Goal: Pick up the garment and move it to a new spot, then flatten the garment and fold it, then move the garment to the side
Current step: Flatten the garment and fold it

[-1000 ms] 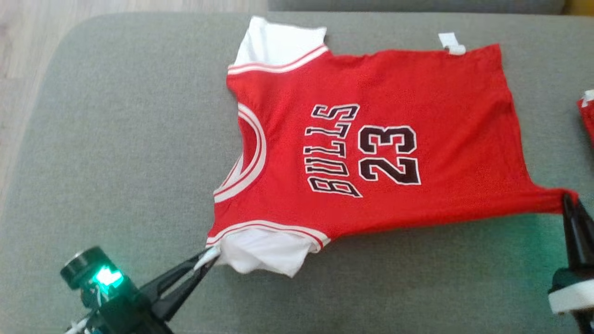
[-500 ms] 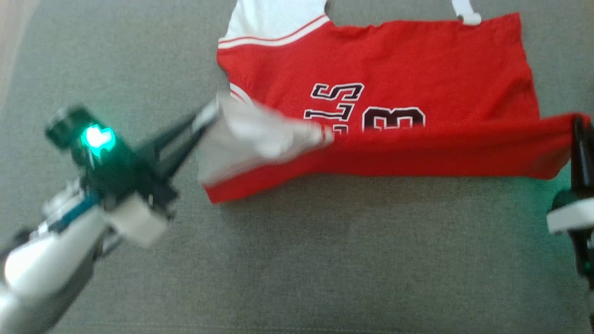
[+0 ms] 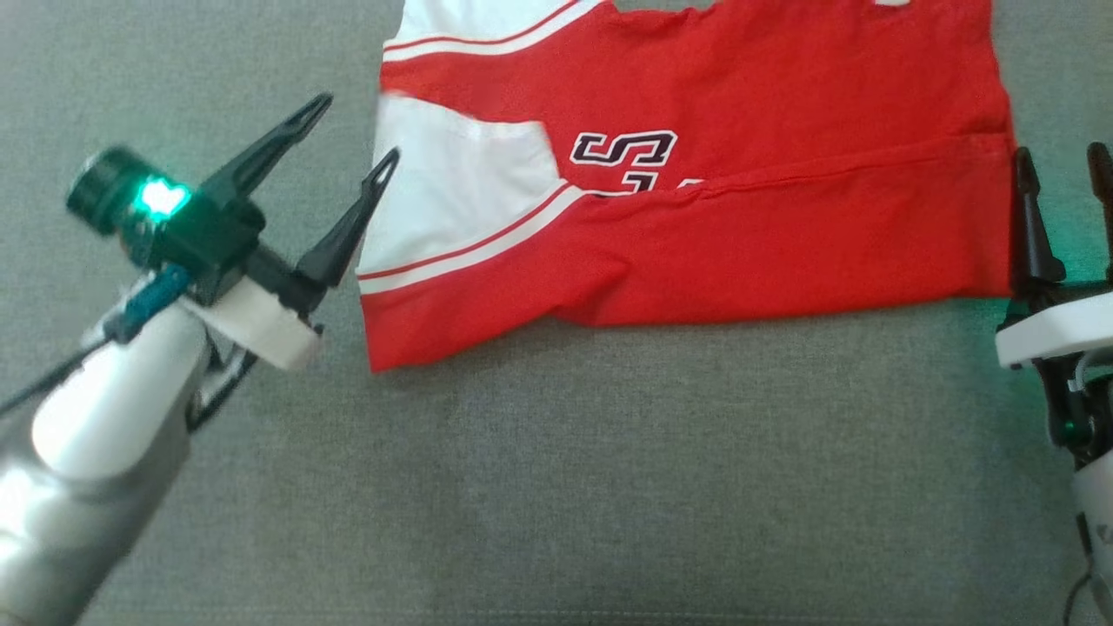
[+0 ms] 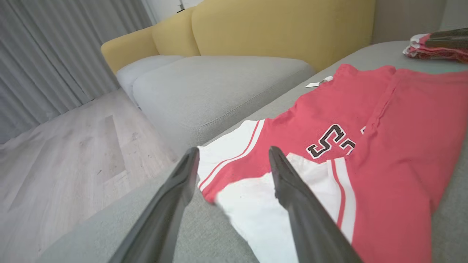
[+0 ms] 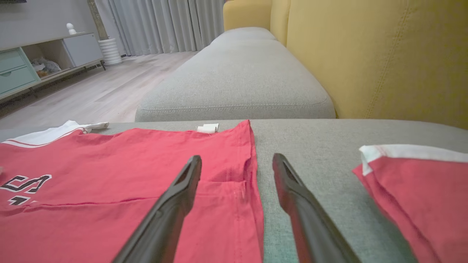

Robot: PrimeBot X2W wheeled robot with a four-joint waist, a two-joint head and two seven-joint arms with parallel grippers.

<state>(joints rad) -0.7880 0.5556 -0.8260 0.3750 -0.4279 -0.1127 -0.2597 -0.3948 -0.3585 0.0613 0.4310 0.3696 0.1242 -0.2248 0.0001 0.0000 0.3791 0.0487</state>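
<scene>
The red jersey [image 3: 739,243], with white sleeves, striped trim and black-and-white lettering, lies between the two grippers, its near edge folded up over the lettering. Its sleeve end is just ahead of the left gripper [image 3: 355,130] and its hem end is at the fingertips of the right gripper [image 3: 1059,152]; both grippers gape wide and grasp nothing. It rests on a gray fabric cushion [image 3: 556,487], with a second folded red garment [image 5: 413,193] just to the right gripper's right, and beyond the fingers are a yellow sofa back [image 5: 384,54], gray curtains [image 4: 55,54] and a pale wood floor [image 4: 73,153].
</scene>
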